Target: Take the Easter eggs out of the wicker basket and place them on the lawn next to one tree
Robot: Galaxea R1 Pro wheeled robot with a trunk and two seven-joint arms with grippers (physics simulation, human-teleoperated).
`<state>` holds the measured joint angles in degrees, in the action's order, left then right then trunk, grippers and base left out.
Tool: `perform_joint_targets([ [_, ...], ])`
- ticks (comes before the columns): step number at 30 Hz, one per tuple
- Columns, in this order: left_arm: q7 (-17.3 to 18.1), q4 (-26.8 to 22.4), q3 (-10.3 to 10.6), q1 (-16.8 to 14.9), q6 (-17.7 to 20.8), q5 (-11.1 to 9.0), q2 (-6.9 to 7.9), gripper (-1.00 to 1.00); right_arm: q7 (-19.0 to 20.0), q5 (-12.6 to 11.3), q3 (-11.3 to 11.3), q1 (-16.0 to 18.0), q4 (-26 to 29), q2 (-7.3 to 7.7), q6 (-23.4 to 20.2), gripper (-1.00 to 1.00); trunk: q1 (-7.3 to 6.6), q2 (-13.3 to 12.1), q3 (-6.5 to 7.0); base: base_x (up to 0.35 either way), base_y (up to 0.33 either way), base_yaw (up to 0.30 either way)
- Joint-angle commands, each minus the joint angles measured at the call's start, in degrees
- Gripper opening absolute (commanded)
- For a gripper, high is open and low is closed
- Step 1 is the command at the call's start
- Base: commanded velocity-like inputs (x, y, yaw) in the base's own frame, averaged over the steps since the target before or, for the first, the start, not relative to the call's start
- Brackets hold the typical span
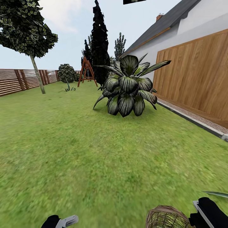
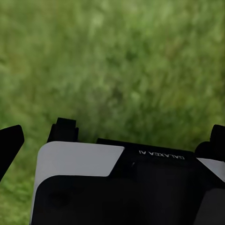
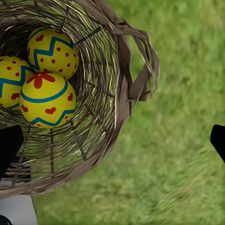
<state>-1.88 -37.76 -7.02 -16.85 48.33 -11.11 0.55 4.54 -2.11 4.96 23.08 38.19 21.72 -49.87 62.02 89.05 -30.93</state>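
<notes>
The brown wicker basket [image 3: 119,89] holds three yellow Easter eggs [image 3: 47,98] painted with red marks and blue zigzags. My right gripper [image 3: 113,145] hangs open above it, one fingertip [image 3: 9,150] over the basket's inside and the other over grass, with the rim between them. The basket [image 1: 166,218] also shows on the lawn [image 1: 95,152] at the near edge of the head view, beside my right arm [image 1: 210,212]. My left gripper [image 2: 112,140] is open over blurred grass. A tree [image 1: 37,73] with a pale trunk and dark green canopy stands far off to the left.
A big broad-leaved plant [image 1: 128,88] grows ahead. Behind it rise a black conifer [image 1: 99,47] and a red-brown wooden frame [image 1: 87,71]. A slatted fence [image 1: 15,80] bounds the left. A wooden panel wall [image 1: 196,72] and a stone kerb run along the right.
</notes>
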Motion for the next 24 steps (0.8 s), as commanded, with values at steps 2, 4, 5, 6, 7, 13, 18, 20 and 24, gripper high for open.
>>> perform_joint_targets([
  [2, -0.17, -0.07, -0.10, -0.02, 0.28, -0.41, -0.02, 1.00, 0.03, -0.18, 0.26, 0.04, 0.10, 0.08, -0.24, 1.00, 0.44, 0.85, -0.43, 0.000, 0.000, 0.000],
  [4, -0.15, -0.05, -0.10, -0.02, 0.28, -0.41, -0.06, 1.00, 0.03, -0.18, 0.18, 0.04, 0.12, 0.11, -0.23, 1.00, 0.88, 1.65, -0.79, 0.000, 0.000, 0.000],
  [5, -0.15, -0.04, -0.10, -0.02, 0.28, -0.41, -0.09, 1.00, 0.03, -0.22, 0.08, 0.04, 0.12, 0.15, -0.23, 1.00, 1.10, 2.06, -0.97, 0.000, 0.000, 0.000],
  [6, -0.14, -0.04, -0.10, -0.02, 0.28, -0.41, -0.16, 1.00, 0.03, -0.29, 0.00, 0.04, 0.13, 0.21, -0.20, 1.00, 1.32, 2.46, -1.15, 0.000, 0.000, 0.000],
  [7, -0.14, -0.03, -0.10, -0.02, 0.28, -0.41, -0.22, 1.00, 0.07, -0.50, -0.06, 0.04, 0.13, 0.37, -0.17, 1.00, 1.54, 2.86, -1.32, 0.000, 0.000, 0.000],
  [13, -0.14, -0.03, -0.10, -0.02, 0.28, -0.41, -0.34, 1.00, 0.03, -0.55, -0.13, 0.04, 0.26, 0.46, -0.14, 1.00, 2.86, 5.26, -2.40, 0.000, 0.000, 0.000],
  [18, -0.14, -0.03, -0.10, -0.02, 0.28, -0.41, -0.37, 1.00, 0.09, -0.53, -0.13, 0.04, 0.44, 0.63, -0.16, 1.00, 3.96, 7.27, -3.30, 0.000, 0.000, 0.000],
  [20, -0.14, -0.03, -0.10, -0.02, 0.28, -0.41, -0.37, 1.00, 0.11, -0.56, -0.22, 0.04, 0.47, 0.89, -0.20, 1.00, 4.40, 8.07, -3.66, 0.000, 0.000, 0.000],
  [24, -0.14, -0.03, -0.10, -0.02, 0.28, -0.41, -0.37, 1.00, 0.12, -0.54, -0.38, 0.04, 0.48, 0.97, -0.21, 1.00, 5.28, 9.68, -4.38, 0.000, 0.000, 0.000],
])
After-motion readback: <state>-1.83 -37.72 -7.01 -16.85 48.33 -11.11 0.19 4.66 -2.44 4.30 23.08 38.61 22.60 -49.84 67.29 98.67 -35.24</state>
